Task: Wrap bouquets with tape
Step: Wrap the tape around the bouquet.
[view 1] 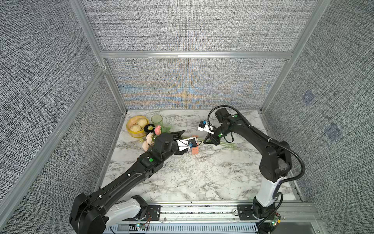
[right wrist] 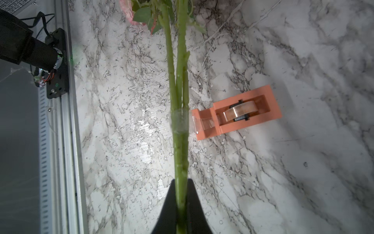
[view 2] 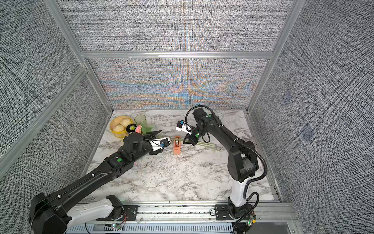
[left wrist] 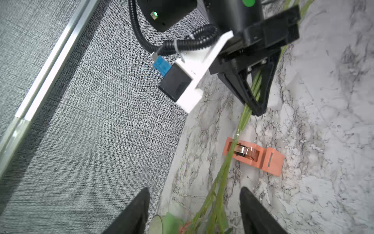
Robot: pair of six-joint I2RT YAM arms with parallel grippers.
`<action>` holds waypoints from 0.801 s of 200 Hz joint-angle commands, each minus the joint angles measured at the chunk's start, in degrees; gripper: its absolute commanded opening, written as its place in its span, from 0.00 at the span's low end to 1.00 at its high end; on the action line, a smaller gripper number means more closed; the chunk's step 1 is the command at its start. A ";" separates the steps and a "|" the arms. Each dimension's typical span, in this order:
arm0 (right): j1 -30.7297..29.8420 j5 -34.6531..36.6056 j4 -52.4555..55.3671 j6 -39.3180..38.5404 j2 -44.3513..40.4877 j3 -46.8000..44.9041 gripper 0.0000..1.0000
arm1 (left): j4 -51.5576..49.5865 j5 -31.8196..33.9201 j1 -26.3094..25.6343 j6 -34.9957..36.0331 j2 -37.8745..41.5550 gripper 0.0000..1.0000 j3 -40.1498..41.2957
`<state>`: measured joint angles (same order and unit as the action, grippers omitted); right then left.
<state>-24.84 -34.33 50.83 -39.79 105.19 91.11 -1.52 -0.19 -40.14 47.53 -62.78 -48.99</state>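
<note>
The bouquets are one bunch, with pink flowers (view 1: pixel 149 138) by the left arm and long green stems (right wrist: pixel 180 81) running right across the marble. A band of clear tape (right wrist: pixel 179 121) circles the stems. The tape, an orange dispenser (view 2: pixel 177 146), lies flat beside that band. In the left wrist view the dispenser (left wrist: pixel 255 156) sits under the stems (left wrist: pixel 222 172). My right gripper (right wrist: pixel 181 181) is shut on the stems, right of the dispenser. My left gripper (left wrist: pixel 194 189) is open, one finger either side of the stems near the flowers, touching nothing.
A yellow bowl (view 1: pixel 136 126) with two buns, a small black dish (view 1: pixel 149 128) and a green cup (view 1: pixel 156 119) stand at the back left, close behind the flowers. Fabric walls enclose three sides. A metal rail (view 1: pixel 202 210) runs along the front edge.
</note>
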 commanded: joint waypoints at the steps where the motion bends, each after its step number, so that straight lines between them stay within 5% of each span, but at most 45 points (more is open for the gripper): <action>1: -0.79 1.44 -10.16 -3.88 -2.80 -4.19 0.00 | -6.15 -4.72 2.60 -6.36 -0.09 0.71 -2.47; 40: -1.50 2.15 -28.59 -8.27 -10.24 -17.95 0.00 | -14.49 -14.48 9.02 -10.83 -3.52 0.79 -8.69; 103: -3.94 4.39 -65.06 -17.13 -16.58 -39.07 0.00 | -39.81 -23.90 9.51 -5.08 -17.14 0.72 -23.41; 160: -7.04 13.19 -84.23 -25.34 -15.59 -47.71 0.00 | -40.63 -25.06 9.55 -4.71 -26.16 0.75 -25.06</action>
<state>-31.07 -25.58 -18.85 -61.43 89.14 45.87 -39.64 -23.05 -30.63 42.11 -86.35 -72.97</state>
